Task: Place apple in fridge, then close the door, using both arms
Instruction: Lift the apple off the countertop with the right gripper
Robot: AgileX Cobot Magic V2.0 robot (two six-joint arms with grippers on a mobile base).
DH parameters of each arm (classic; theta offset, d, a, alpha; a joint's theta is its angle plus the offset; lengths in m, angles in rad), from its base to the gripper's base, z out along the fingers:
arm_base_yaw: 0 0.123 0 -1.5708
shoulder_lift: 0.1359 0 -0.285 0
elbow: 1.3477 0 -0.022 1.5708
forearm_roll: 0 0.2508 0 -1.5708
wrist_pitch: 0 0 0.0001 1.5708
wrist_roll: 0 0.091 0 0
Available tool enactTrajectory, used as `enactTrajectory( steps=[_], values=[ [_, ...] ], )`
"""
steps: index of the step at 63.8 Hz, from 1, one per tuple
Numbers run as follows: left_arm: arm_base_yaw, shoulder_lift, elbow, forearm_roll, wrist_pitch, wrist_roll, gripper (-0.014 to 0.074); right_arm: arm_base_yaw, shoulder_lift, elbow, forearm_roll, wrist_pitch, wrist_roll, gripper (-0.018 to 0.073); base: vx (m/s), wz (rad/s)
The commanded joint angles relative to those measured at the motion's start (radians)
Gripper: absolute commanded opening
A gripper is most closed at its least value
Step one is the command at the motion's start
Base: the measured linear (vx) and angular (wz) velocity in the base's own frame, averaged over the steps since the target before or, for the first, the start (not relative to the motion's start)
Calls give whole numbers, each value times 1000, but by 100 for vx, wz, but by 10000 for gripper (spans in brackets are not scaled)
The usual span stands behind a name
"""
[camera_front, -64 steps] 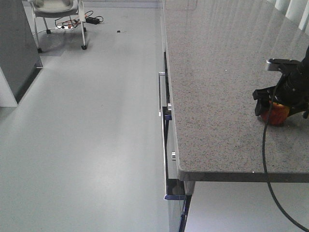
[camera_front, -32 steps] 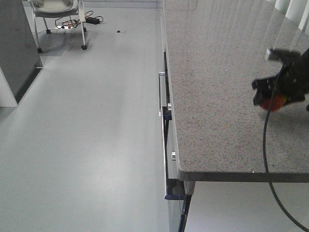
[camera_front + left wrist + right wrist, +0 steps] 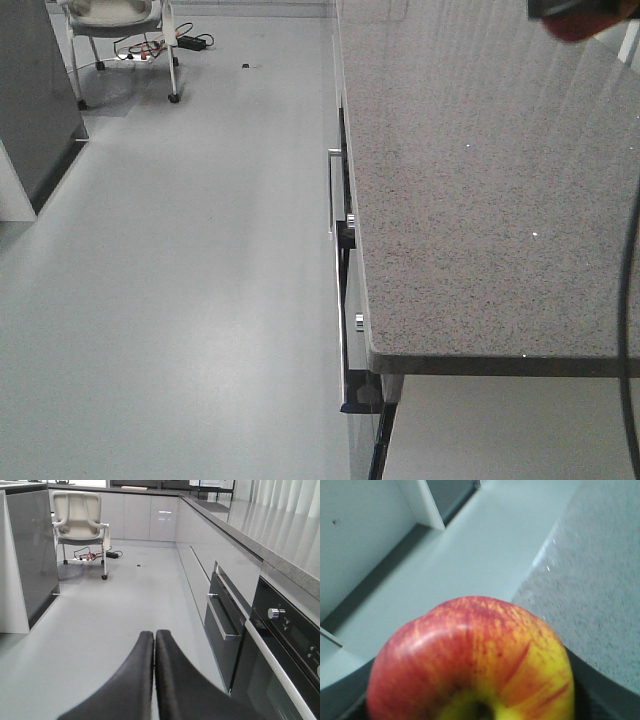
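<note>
On the front-facing view, the apple (image 3: 588, 24) shows as a red blur in the top right corner, cut by the frame edge. A dark piece of the right jaws sits just beside it on its left. The grey speckled worktop (image 3: 470, 200) spreads below those jaws, and a black cable (image 3: 629, 300) hangs down the right edge.

From the left wrist, I see the left jaws clenched. The two black fingers (image 3: 142, 680) press flat together with nothing between them, high over the pale floor (image 3: 125, 595). An oven (image 3: 235, 630) with a bar handle stands to the right of these jaws. A white chair (image 3: 80, 515) stands far ahead and to their left, beside a dark grey panel (image 3: 32, 555).

From the right wrist, the apple (image 3: 470, 665) fills the lower frame, yellow patch toward the camera. The right jaws are grasping it, with dark edges showing on either side. The worktop (image 3: 600, 580) lies beyond, to the right.
</note>
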Motion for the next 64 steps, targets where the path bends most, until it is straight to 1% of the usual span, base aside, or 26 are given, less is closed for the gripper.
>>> enactTrajectory(
  steps=[1,13,23,35,64],
  values=[
    [-5,-14,21,-5,-77,-4,-6,2,-120,2,74,14,-14,-6,0,0],
    [-5,-14,21,-5,-77,-4,-6,2,-232,57,139,14,1,-6,0,0],
    [-5,-14,21,-5,-77,-4,-6,2,-272,58,172,14,1,-6,0,0],
    [-5,-14,21,-5,-77,-4,-6,2,-287,58,192,14,0,-6,0,0],
    [-5,-14,21,-5,-77,-4,-6,2,-287,58,189,14,0,-6,0,0]
  ],
)
